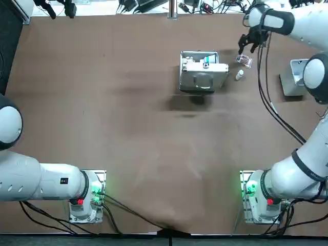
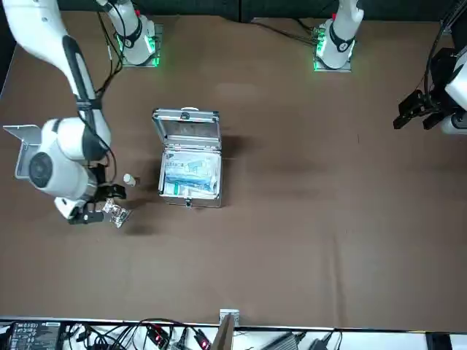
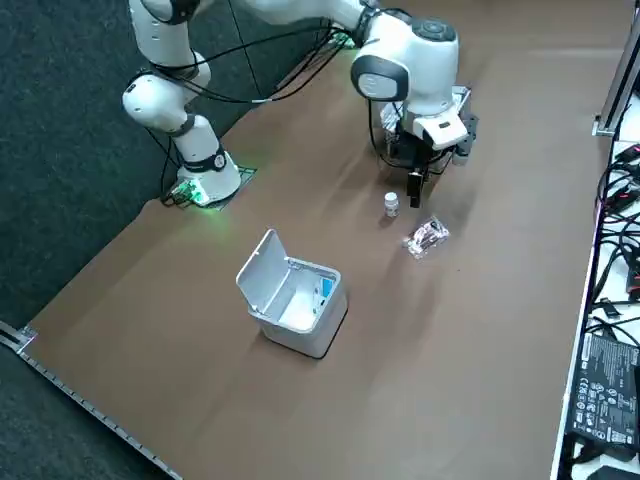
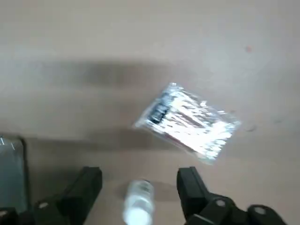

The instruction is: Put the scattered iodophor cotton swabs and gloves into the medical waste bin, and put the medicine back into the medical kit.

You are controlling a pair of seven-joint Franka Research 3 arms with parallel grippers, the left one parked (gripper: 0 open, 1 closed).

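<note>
Locate the right arm [image 1: 300, 166] mounted at the robot's near right of the table [image 1: 128, 128]. Trace it out along the table's right edge, then inward across the far side, forearm level and high above the surface. Note the wrist bent downward, with both fingers [image 4: 90, 185] aimed at the table.

Find the end effector [image 1: 248, 45] poised over the far-right area, just to the right of the medical kit [image 1: 202, 72]. Confirm the fingers spread wide apart, with nothing gripped between them.

Find the iodophor cotton swab packet [image 1: 244, 60] lying flat on the table just below the end effector, clear of both fingers. Identify it by the clear wrapper, white sticks inside and a dark label at one end.

Find the small white medicine bottle [image 1: 239, 75] upright just beside the kit's right side, nearer the robot than the packet and touching neither. In the wrist view, expect it in line between the two fingers, not gripped.

Check the medical kit: open, lid raised, blue-and-white packaging visible inside.

Check the white medical waste bin [image 1: 294, 77]: at the table's right edge, lid up, well apart from packet and bottle.
</note>
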